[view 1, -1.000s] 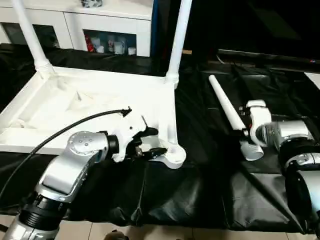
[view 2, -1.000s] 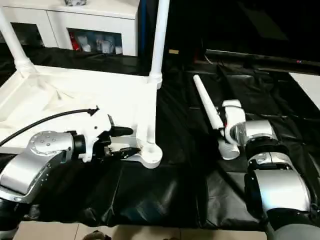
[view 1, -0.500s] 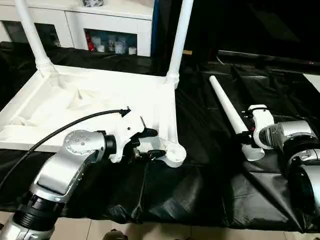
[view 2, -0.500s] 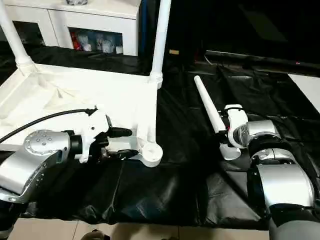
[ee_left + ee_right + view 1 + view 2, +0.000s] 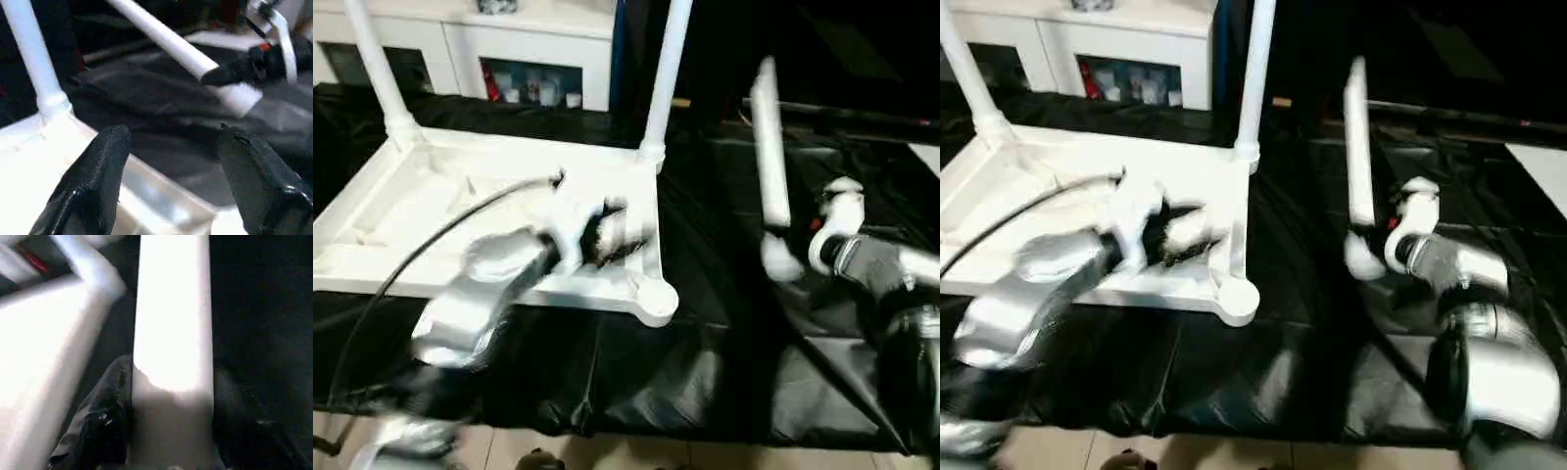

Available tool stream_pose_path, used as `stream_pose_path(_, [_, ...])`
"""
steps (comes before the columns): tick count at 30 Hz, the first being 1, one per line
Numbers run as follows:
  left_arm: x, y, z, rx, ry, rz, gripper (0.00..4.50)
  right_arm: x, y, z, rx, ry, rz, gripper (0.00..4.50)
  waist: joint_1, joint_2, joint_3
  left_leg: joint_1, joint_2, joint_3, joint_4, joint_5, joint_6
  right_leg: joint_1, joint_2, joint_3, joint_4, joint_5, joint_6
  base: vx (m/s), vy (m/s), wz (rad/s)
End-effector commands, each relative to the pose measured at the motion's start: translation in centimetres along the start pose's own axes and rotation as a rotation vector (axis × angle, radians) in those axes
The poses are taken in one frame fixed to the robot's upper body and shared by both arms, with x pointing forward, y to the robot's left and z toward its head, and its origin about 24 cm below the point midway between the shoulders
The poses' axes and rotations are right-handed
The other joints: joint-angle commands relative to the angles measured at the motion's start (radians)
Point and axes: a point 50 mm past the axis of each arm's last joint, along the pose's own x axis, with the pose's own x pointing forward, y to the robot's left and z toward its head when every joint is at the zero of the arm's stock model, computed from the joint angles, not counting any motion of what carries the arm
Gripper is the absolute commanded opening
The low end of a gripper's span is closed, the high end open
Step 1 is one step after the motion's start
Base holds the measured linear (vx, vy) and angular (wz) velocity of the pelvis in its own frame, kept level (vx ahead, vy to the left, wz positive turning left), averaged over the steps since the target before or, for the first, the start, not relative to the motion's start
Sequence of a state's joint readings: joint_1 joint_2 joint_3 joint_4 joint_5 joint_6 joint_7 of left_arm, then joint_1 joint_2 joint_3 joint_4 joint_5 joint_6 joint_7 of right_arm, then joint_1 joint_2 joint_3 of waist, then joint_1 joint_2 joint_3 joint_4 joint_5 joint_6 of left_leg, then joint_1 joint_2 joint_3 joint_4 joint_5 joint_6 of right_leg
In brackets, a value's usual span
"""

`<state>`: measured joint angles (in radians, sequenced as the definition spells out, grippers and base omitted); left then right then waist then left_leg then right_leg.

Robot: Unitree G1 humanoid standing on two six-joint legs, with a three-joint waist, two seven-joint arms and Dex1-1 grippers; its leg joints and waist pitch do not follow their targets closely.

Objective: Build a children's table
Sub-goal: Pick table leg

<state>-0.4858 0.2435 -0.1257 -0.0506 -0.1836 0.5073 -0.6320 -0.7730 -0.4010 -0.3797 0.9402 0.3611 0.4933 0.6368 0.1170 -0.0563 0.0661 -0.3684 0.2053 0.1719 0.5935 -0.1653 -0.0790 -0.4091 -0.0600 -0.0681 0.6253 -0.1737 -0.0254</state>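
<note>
Raising the third long white tapered tube leg (image 5: 770, 147) off the black-draped work surface (image 5: 705, 372) — right gripper (image 5: 795, 257) pinching its thick end.
Next it needs seating in the inverted white plastic tabletop's (image 5: 460, 211) near round corner socket (image 5: 656, 299); the left gripper (image 5: 171, 161), jaws spread and empty, hovers just above that tabletop.

Black drape (image 5: 636, 372) over worktop, creased, hangs off near edge. White cabinet (image 5: 509, 39) at back w/ small items on open shelf (image 5: 533, 90). Pale floor (image 5: 607, 455) below.
</note>
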Motion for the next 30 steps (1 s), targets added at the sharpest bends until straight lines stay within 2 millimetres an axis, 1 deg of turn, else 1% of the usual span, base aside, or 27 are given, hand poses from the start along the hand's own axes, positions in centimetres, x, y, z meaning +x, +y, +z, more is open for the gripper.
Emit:
stream_pose_path(1, [0.7, 0.4, 0.8, -0.04, -0.046, 0.053, 3.3, -0.7, 1.7, 1.4, -0.006, -0.153, 0.174, 1.88, 0.009, 0.008, -0.081, 0.005, 0.019, -0.003, -0.057, -0.188, 0.008, 0.062, -0.071, 0.04, -0.071, -0.162, -0.187, 0.0, 0.0, 0.0])
stream_pose_path(2, [0.9, 0.4, 0.9, -0.049, -0.051, 0.058, 3.3, -0.8, 1.9, 1.3, -0.006, -0.168, 0.202, 1.88, 0.013, 0.007, -0.081, 0.007, 0.019, -0.002, -0.056, -0.181, 0.019, 0.062, -0.07, 0.041, -0.073, -0.155, -0.179, 0.0, 0.0, 0.0])
stream_pose_path(3, [1.1, 0.5, 1.1, -0.065, -0.06, 0.067, 3.3, -1.1, 2.5, 1.3, -0.005, -0.197, 0.255, 1.88, 0.013, 0.005, -0.081, 0.004, 0.018, -0.002, -0.06, -0.17, 0.027, 0.065, -0.07, 0.04, -0.076, -0.157, -0.179, 0.0, 0.0, 0.0])
stream_pose_path(4, [1.8, 0.3, 1.6, -0.119, -0.084, 0.065, 3.3, -1.7, 3.7, 0.8, 0.006, -0.222, 0.373, 1.88, 0.012, 0.003, -0.08, 0.005, 0.021, -0.004, -0.06, -0.175, 0.029, 0.063, -0.071, 0.039, -0.075, -0.165, -0.187, 0.0, 0.0, 0.0])
stream_pose_path(5, [2.2, 0.2, 2.0, -0.158, -0.098, 0.057, 3.3, -2.1, 4.5, 0.3, 0.017, -0.223, 0.451, 1.88, 0.018, 0.003, -0.078, 0.008, 0.018, 0.0, -0.059, -0.178, 0.033, 0.062, -0.07, 0.04, -0.081, -0.177, -0.177, 0.0, 0.0, 0.0])
stream_pose_path(6, [2.3, 0.2, 2.1, -0.17, -0.104, 0.052, 3.3, -2.2, 4.7, 0.2, 0.021, -0.22, 0.468, 1.88, 0.024, 0.007, -0.08, 0.011, 0.023, -0.004, -0.059, -0.184, 0.039, 0.06, -0.074, 0.041, -0.078, -0.187, -0.179, 0.0, 0.0, 0.0])
stream_pose_path(7, [2.9, -0.3, 2.7, -0.233, -0.13, 0.015, 3.3, -2.6, 5.7, -0.4, 0.035, -0.201, 0.552, 1.88, 0.022, 0.0, -0.077, 0.006, 0.021, -0.003, -0.063, -0.182, 0.041, 0.062, -0.072, 0.039, -0.083, -0.203, -0.175, 0.0, 0.0, 0.0])
stream_pose_path(8, [3.2, -0.6, 3.0, -0.272, -0.143, -0.016, 3.3, -2.8, 6.3, -0.7, 0.035, -0.188, 0.595, 1.88, 0.034, 0.002, -0.078, 0.012, 0.021, -0.001, -0.059, -0.18, 0.038, 0.06, -0.074, 0.04, -0.085, -0.222, -0.171, 0.0, 0.0, 0.0])
stream_pose_path(9, [3.3, -0.7, 3.2, -0.29, -0.147, -0.033, 3.3, -2.9, 6.6, -0.8, 0.032, -0.182, 0.613, 1.88, 0.033, 0.003, -0.076, 0.008, 0.023, -0.005, -0.063, -0.191, 0.031, 0.058, -0.077, 0.038, -0.087, -0.253, -0.17, 0.0, 0.0, 0.0])
stream_pose_path(10, [3.9, -1.5, 3.7, -0.367, -0.158, -0.107, 3.3, -3.1, 7.7, -1.4, 0.024, -0.155, 0.69, 1.88, 0.037, -0.001, -0.075, 0.012, 0.022, -0.002, -0.062, -0.202, 0.023, 0.055, -0.079, 0.038, -0.092, -0.287, -0.161, 0.0, 0.0, 0.0])
stream_pose_path(11, [3.9, -1.6, 3.8, -0.371, -0.158, -0.11, 3.3, -3.1, 7.8, -1.4, 0.024, -0.154, 0.694, 1.88, 0.037, 0.0, -0.072, 0.013, 0.02, 0.0, -0.061, -0.211, 0.02, 0.052, -0.077, 0.039, -0.094, -0.307, -0.156, 0.0, 0.0, 0.0])
stream_pose_path(12, [4.2, -2.0, 4.0, -0.399, -0.165, -0.141, 3.3, -3.2, 8.4, -1.7, 0.017, -0.141, 0.724, 1.88, 0.038, 0.002, -0.072, 0.011, 0.021, -0.004, -0.063, -0.219, 0.017, 0.053, -0.079, 0.038, -0.099, -0.34, -0.143, 0.0, 0.0, 0.0])
stream_pose_path(13, [4.4, -2.3, 4.3, -0.44, -0.177, -0.17, 3.3, -3.3, 8.9, -2.0, 0.01, -0.125, 0.749, 1.88, 0.041, 0.001, -0.072, 0.01, 0.02, -0.003, -0.063, -0.213, 0.014, 0.053, -0.079, 0.039, -0.099, -0.346, -0.132, 0.0, 0.0, 0.0])
stream_pose_path(14, [4.5, -2.4, 4.4, -0.453, -0.181, -0.178, 3.3, -3.3, 9.0, -2.0, 0.008, -0.12, 0.756, 1.88, 0.041, 0.001, -0.072, 0.01, 0.02, -0.003, -0.063, -0.213, 0.014, 0.053, -0.079, 0.039, -0.099, -0.346, -0.132, 0.0, 0.0, 0.0])
stream_pose_path(15, [4.6, -2.5, 4.7, -0.492, -0.2, -0.196, 3.3, -3.4, 9.5, -2.4, -0.001, -0.099, 0.778, 1.88, 0.041, 0.0, -0.072, 0.008, 0.02, -0.006, -0.065, -0.214, 0.012, 0.054, -0.08, 0.038, -0.102, -0.359, -0.121, 0.0, 0.0, 0.0])
stream_pose_path(16, [4.6, -2.5, 4.7, -0.492, -0.2, -0.196, 3.3, -3.4, 9.5, -2.4, -0.001, -0.099, 0.778, 1.88, 0.042, 0.0, -0.072, 0.008, 0.02, -0.006, -0.064, -0.216, 0.01, 0.053, -0.08, 0.037, -0.103, -0.365, -0.118, 0.0, 0.0, 0.0])
stream_pose_path(17, [4.7, -2.4, 4.9, -0.521, -0.209, -0.202, 3.3, -3.5, 9.8, -2.6, -0.003, -0.086, 0.793, 1.88, 0.039, -0.005, -0.072, 0.006, 0.021, -0.007, -0.066, -0.216, 0.008, 0.054, -0.08, 0.037, -0.104, -0.372, -0.109, 0.0, 0.0, 0.0])
stream_pose_path(18, [4.8, -2.3, 5.2, -0.556, -0.226, -0.212, 3.3, -3.6, 10.2, -2.8, -0.001, -0.068, 0.814, 1.88, 0.043, -0.003, -0.072, 0.008, 0.019, -0.005, -0.064, -0.211, 0.007, 0.052, -0.079, 0.038, -0.105, -0.374, -0.104, 0.0, 0.0, 0.0])
stream_pose_path(19, [4.8, -2.3, 5.4, -0.579, -0.236, -0.223, 3.3, -3.7, 10.4, -3.0, -0.003, -0.053, 0.828, 1.88, 0.042, -0.005, -0.071, 0.006, 0.018, -0.006, -0.065, -0.206, 0.008, 0.055, -0.079, 0.037, -0.104, -0.375, -0.099, 0.0, 0.0, 0.0])
stream_pose_path(20, [4.8, -2.2, 5.6, -0.595, -0.249, -0.234, 3.3, -3.8, 10.6, -3.1, -0.003, -0.041, 0.84, 1.88, 0.042, -0.005, -0.071, 0.006, 0.018, -0.006, -0.065, -0.206, 0.008, 0.055, -0.079, 0.037, -0.104, -0.375, -0.099, 0.0, 0.0, 0.0])
stream_pose_path(21, [4.7, -2.2, 5.8, -0.605, -0.257, -0.241, 3.3, -3.9, 10.7, -3.2, -0.002, -0.034, 0.846, 1.88, 0.044, -0.004, -0.072, 0.006, 0.02, -0.008, -0.066, -0.203, 0.01, 0.054, -0.081, 0.037, -0.105, -0.376, -0.091, 0.0, 0.0, 0.0])
stream_pose_path(22, [4.5, -2.2, 6.3, -0.636, -0.293, -0.274, 3.3, -4.0, 10.9, -3.5, -0.005, -0.016, 0.858, 1.88, 0.043, -0.005, -0.072, 0.006, 0.021, -0.008, -0.067, -0.202, 0.01, 0.054, -0.08, 0.036, -0.105, -0.376, -0.091, 0.0, 0.0, 0.0])
stream_pose_path(24, [4.1, -2.2, 6.7, -0.663, -0.322, -0.311, 3.3, -4.0, 11.1, -3.8, -0.003, 0.0, 0.865, 1.88, 0.045, -0.003, -0.075, 0.005, 0.022, -0.009, -0.066, -0.186, 0.007, 0.054, -0.079, 0.037, -0.1, -0.337, -0.103, 0.0, 0.0, 0.0])
stream_pose_path(27, [4.1, -2.1, 6.6, -0.661, -0.309, -0.305, 2.92, -4.0, 11.2, -3.9, -0.003, 0.005, 0.869, 1.88, 0.045, -0.002, -0.075, 0.006, 0.023, -0.008, -0.067, -0.181, 0.008, 0.054, -0.078, 0.038, -0.098, -0.297, -0.113, 0.0, 0.0, 0.0])
stream_pose_path(28, [4.2, -2.1, 6.6, -0.661, -0.307, -0.301, 2.92, -4.0, 11.2, -3.9, -0.003, 0.006, 0.869, 1.88, 0.047, -0.002, -0.076, 0.006, 0.024, -0.007, -0.067, -0.177, 0.008, 0.055, -0.078, 0.038, -0.097, -0.288, -0.114, 0.0, 0.0, 0.0])
stream_pose_path(29, [4.2, -1.9, 6.4, -0.668, -0.294, -0.282, 2.68, -4.0, 11.3, -3.9, -0.003, 0.009, 0.87, 1.88, 0.049, -0.001, -0.076, 0.006, 0.025, -0.007, -0.067, -0.171, 0.008, 0.055, -0.079, 0.04, -0.095, -0.272, -0.116, 0.0, 0.0, 0.0])
stream_pose_path(30, [4.2, -1.9, 6.3, -0.672, -0.291, -0.278, 2.56, -4.0, 11.3, -3.9, -0.003, 0.01, 0.87, 1.88, 0.051, -0.002, -0.076, 0.006, 0.024, -0.006, -0.066, -0.165, 0.008, 0.055, -0.079, 0.04, -0.094, -0.259, -0.118, 0.0, 0.0, 0.0])
